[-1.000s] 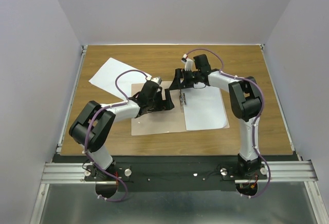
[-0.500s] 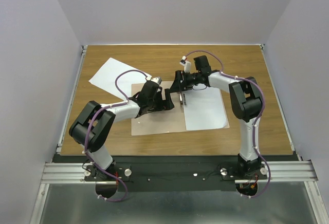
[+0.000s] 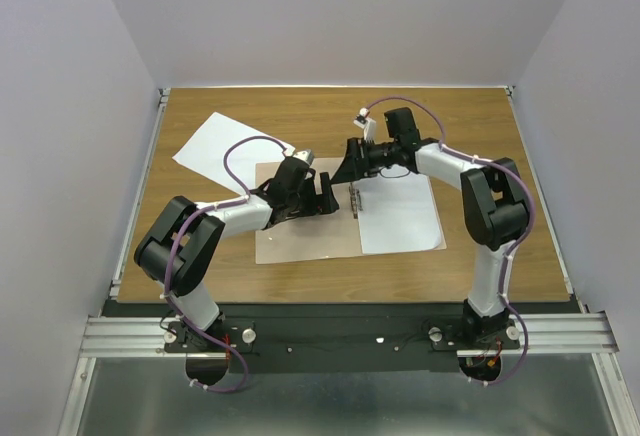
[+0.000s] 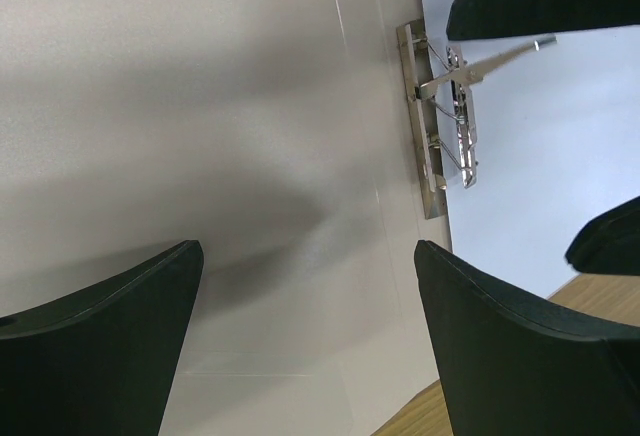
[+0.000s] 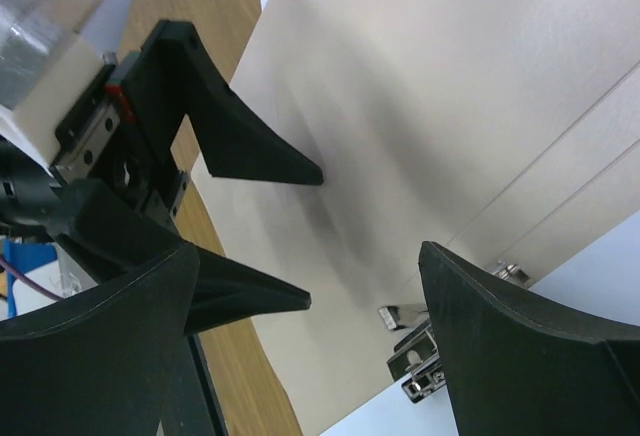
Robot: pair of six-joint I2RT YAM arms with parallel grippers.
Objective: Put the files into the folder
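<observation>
The folder (image 3: 300, 231) lies open and flat on the table (image 3: 480, 136). Its left half is bare, and its right half is covered by the first sheet (image 3: 400, 214). The clip (image 4: 440, 126) sits along the fold between the two halves, just beside the edge of that sheet, and its wire lever appears lifted. The second sheet (image 3: 222, 144) lies on the table at the far left, near the far left corner of the folder. Whether it overlaps that corner cannot be told, because the left arm hides it.

The left gripper (image 3: 328, 196) is held low over the bare half, with the fingers spread wide and nothing between them. The right gripper (image 3: 350, 166) is held close to it over the fold, also spread wide and empty.

The sheets are judged to be very light, thin and limp. A sheet lying flat gives no edge for a pinch from above, and it is easily creased. It is probably best pressed with one fingertip and dragged, or a corner is lifted first and then taken near the edge. A sheet held at one corner will hang down and may fold.

The folder is judged stiffer, but it is also light, so it may slide on the smooth wood when a sheet is pushed against it. It should be held down by one gripper on the bare half.
</observation>
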